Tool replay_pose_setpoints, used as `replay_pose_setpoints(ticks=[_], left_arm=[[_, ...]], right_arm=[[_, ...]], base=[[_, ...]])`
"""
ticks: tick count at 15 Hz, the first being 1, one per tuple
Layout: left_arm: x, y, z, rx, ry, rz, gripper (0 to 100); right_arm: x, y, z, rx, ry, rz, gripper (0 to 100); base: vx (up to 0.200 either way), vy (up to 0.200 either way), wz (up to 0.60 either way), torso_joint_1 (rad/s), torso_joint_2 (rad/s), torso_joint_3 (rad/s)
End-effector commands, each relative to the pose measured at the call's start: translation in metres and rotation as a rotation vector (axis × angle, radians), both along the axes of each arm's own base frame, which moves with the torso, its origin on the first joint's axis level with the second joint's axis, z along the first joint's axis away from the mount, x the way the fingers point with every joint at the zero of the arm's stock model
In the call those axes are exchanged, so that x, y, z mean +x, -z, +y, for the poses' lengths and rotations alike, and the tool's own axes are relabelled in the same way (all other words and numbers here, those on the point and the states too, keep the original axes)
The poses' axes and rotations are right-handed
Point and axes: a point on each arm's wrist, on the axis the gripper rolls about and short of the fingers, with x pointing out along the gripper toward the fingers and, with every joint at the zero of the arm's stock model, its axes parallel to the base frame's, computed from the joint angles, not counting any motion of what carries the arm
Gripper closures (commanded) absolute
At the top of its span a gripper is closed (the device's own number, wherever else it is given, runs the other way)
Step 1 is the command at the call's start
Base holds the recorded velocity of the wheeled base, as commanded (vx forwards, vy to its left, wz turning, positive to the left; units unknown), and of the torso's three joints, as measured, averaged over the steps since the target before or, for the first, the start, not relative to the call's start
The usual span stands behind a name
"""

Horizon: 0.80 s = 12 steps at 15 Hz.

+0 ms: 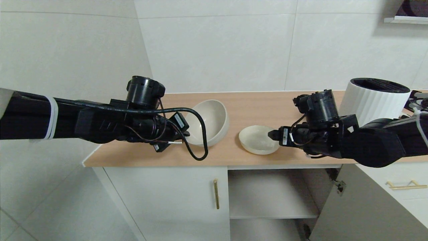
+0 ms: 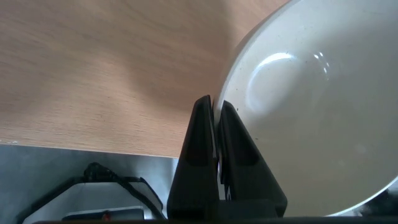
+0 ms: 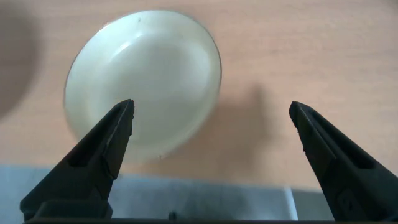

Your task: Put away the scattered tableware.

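A large cream bowl (image 1: 210, 122) is tipped up on its side above the wooden counter (image 1: 240, 107), held by its rim. My left gripper (image 1: 183, 134) is shut on that rim; the left wrist view shows the bowl (image 2: 311, 112) with my left gripper (image 2: 215, 109) pinching its edge. A small pale plate (image 1: 257, 139) lies flat near the counter's front edge. My right gripper (image 1: 271, 135) hangs open over the plate's right side; in the right wrist view the plate (image 3: 146, 78) sits partly between the spread fingers of my right gripper (image 3: 211, 115).
A white ribbed cylinder (image 1: 374, 100) with a dark top stands at the counter's right end. Below the counter, a cabinet (image 1: 271, 197) stands open with a bare shelf, its door (image 1: 337, 201) swung out to the right. A closed door with a brass handle (image 1: 216, 193) is on the left.
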Motion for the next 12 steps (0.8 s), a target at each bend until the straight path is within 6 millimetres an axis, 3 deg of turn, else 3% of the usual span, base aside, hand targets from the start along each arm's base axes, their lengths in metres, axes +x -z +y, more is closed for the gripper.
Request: replay_pose_setpoints(ticks=[1, 4, 12], left_arm=[[-0.002, -0.002, 0.001, -0.003, 0.0, -0.004, 100], [-0.002, -0.002, 0.001, -0.003, 0.0, -0.004, 100], [-0.002, -0.002, 0.001, -0.004, 0.002, -0.004, 100]], right_arm=[[0.009, 0.018, 0.006, -0.02, 0.009, 0.023, 0], [0.02, 0.025, 0.01, -0.038, 0.056, 0.002, 0], [0.023, 0.03, 0.011, -0.045, 0.06, 0.01, 0]], base=[[0.0, 0.0, 0.0, 0.0, 0.0, 0.0], [0.0, 0.0, 0.0, 0.0, 0.0, 0.0], [0.0, 0.0, 0.0, 0.0, 0.0, 0.0]])
